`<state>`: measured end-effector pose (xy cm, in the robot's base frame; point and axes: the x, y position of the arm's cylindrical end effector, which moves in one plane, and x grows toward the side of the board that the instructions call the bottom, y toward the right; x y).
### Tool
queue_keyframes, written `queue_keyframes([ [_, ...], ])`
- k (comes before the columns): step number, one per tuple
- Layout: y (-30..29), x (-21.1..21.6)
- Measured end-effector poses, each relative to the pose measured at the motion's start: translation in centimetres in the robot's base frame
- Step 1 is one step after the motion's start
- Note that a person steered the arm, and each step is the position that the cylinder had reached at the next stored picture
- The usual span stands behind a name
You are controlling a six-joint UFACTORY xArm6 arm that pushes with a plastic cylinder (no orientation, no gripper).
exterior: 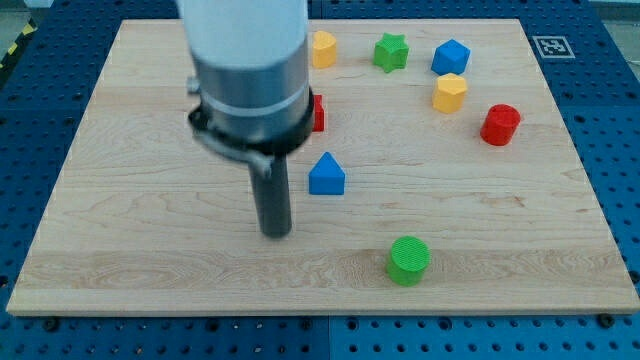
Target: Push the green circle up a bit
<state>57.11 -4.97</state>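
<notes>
My tip [275, 232] rests on the wooden board [120, 200], left of centre. The arm carries no pincer, only the dark rod under a grey and white housing, so nothing opens, closes or grips. The green circle [408, 260] lies at about four o'clock from my tip, well apart from it, near the board's bottom edge and a little right of centre.

A blue house-shaped block [326, 175] sits at about one o'clock from my tip, near it but not touching. A red block [317, 113] peeks out beside the housing, its shape mostly hidden. Along the view's top are an orange-yellow block [322, 48], a green star [391, 51], a blue block [451, 56], a yellow block [449, 93] and a red cylinder [500, 124].

The board lies on a blue perforated table [615, 120]; a black-and-white marker [550, 45] is at the top right corner.
</notes>
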Motion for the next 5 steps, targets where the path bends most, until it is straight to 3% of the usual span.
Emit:
queue_keyframes([
  [1, 2.0, 4.8],
  [3, 17.4, 2.8],
  [4, 15.8, 3.6],
  [5, 21.0, 0.8],
])
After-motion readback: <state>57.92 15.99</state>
